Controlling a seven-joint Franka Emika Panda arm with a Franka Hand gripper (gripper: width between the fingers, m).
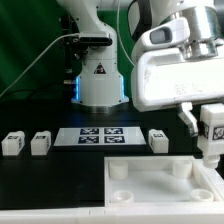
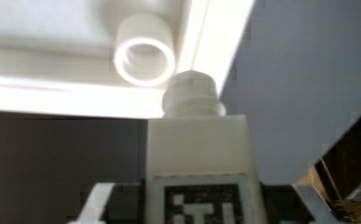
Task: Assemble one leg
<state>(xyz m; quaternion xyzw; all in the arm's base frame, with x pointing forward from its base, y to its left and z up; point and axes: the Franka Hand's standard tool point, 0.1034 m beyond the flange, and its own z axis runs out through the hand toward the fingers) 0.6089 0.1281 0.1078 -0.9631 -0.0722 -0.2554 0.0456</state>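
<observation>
Above the white panel point(image 1: 152, 186) at the exterior view's right, the gripper point(image 1: 208, 130) is clamped on the leg point(image 1: 214, 123), whose peg point(image 2: 195, 93) hangs just beside a round corner socket point(image 2: 147, 60), so I'd centre it over that hole and hold it upright before pressing down.

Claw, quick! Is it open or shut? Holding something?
Claw: shut, holding one white leg.

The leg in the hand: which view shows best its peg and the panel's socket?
The wrist view: the leg fills it, its peg near a round socket, not inside. The exterior view shows the leg's tagged face in the hand and the peg below it, near the panel.
</observation>
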